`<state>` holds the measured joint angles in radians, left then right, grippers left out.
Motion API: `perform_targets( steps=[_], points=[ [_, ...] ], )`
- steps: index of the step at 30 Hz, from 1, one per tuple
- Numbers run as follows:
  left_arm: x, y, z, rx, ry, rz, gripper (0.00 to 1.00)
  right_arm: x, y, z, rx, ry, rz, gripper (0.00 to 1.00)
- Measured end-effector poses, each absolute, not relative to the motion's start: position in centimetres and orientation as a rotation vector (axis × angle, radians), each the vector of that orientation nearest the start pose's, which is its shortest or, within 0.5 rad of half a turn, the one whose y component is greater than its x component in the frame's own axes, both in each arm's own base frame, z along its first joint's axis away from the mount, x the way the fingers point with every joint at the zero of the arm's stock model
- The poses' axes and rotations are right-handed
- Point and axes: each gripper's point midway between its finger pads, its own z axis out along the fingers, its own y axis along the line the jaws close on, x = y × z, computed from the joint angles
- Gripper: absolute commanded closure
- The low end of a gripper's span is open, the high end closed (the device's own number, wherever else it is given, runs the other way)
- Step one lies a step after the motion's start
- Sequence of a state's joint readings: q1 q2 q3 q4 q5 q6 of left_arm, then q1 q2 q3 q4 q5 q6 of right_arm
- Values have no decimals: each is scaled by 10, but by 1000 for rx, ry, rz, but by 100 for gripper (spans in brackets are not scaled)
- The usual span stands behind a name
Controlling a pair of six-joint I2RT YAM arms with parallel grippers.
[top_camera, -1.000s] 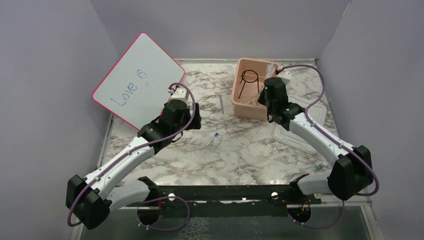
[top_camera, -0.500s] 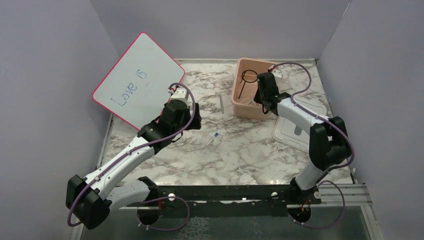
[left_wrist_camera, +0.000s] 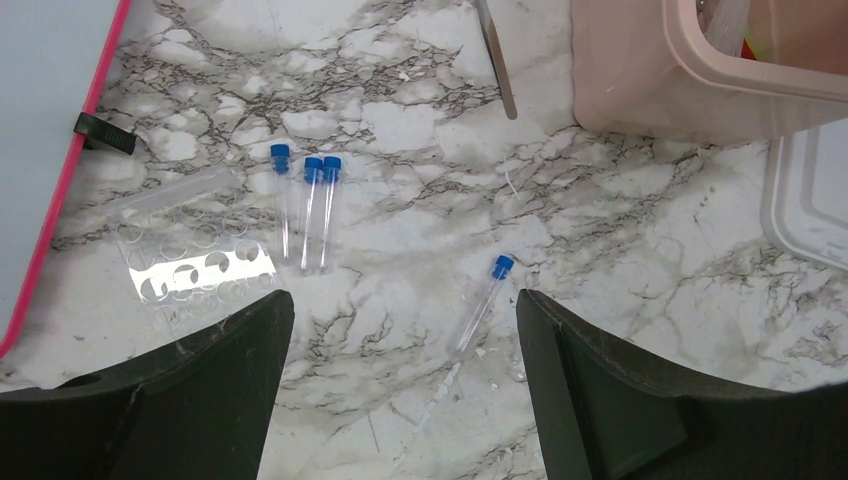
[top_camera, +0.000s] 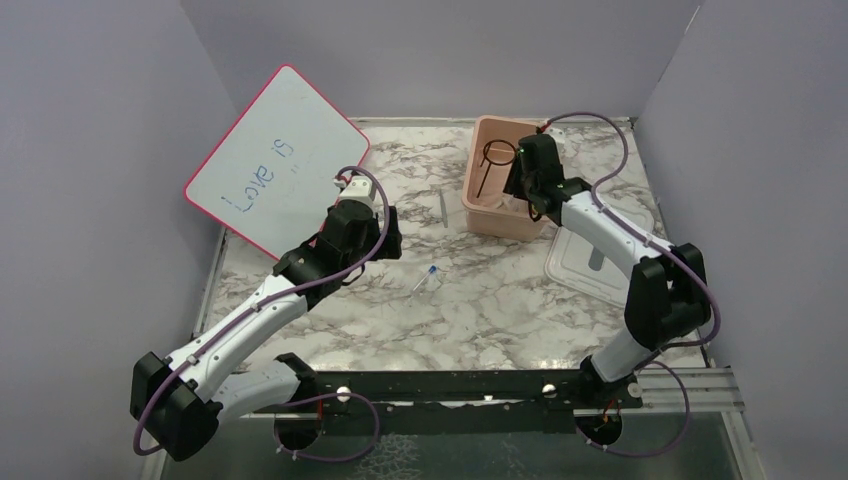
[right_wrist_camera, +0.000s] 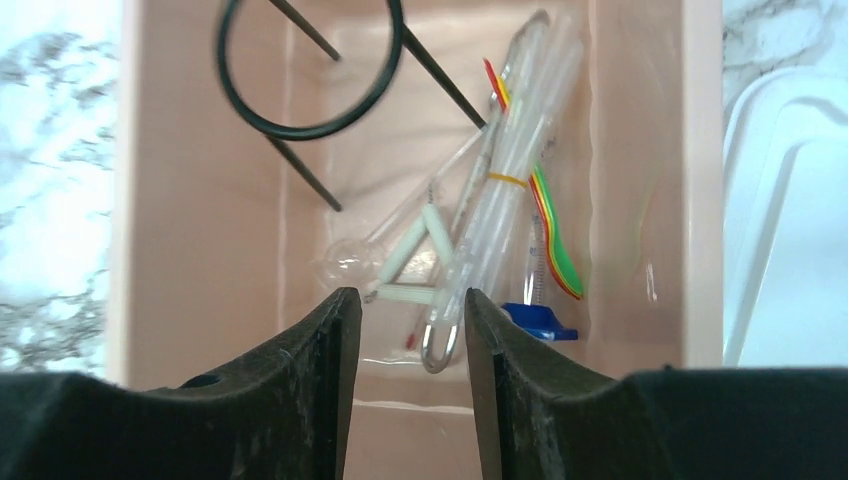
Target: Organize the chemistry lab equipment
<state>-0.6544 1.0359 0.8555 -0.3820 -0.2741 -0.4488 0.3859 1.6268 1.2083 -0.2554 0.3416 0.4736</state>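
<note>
Pink plastic makes up the tub (top_camera: 478,218) at upper centre-right of the overhead view. The black wire ring stand (top_camera: 497,157) already stands inside it. The translucent lid (top_camera: 590,272) lies off, lower right of the tub on the marble-patterned surface (top_camera: 500,320). Thin metal tweezers (top_camera: 442,207) lie just left of the tub, and a loose vial (top_camera: 425,279) lies mid-frame. I judge the sorting to be roughly half done.

From the left wrist, the left end effector (left_wrist_camera: 402,320) hangs above the surface with its fingers wide apart and empty. At centre-left, three slim vials (left_wrist_camera: 305,210) of clear plastic with blue caps lie side by side. Beside them is a flat clear rack (left_wrist_camera: 190,275) punched with round holes. These are not yet collected.

From the right wrist, the right end effector (right_wrist_camera: 405,300) hangs over the tub, fingers a little apart and gripping nothing. Below it, along the tub's right wall, lie a yellow-banded bundle of clear tubes (right_wrist_camera: 500,180) and a curved red-yellow-green rod (right_wrist_camera: 548,225). A white triangle (right_wrist_camera: 415,262) of thin rods lies beside them.
</note>
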Motion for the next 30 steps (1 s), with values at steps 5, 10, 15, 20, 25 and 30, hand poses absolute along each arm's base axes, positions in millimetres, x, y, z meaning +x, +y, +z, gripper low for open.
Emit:
perform_targets(
  steps=[5, 10, 15, 20, 25, 30],
  points=[
    [278, -174, 193, 53, 2126, -361, 15, 430, 159, 197, 198, 2114, 161, 53],
    [278, -167, 199, 24, 2096, -345, 15, 405, 235, 240, 13, 2035, 278, 53],
    [276, -155, 211, -24, 2039, -325, 15, 387, 300, 241, -142, 2026, 336, 53],
    [273, -137, 229, -94, 1962, -304, 15, 398, 338, 199, -215, 2099, 271, 53],
    [270, -123, 241, -152, 1900, -281, 15, 423, 357, 152, -235, 2178, 128, 55],
    [270, -117, 243, -169, 1887, -260, 15, 449, 359, 119, -221, 2239, 21, 54]
  ],
)
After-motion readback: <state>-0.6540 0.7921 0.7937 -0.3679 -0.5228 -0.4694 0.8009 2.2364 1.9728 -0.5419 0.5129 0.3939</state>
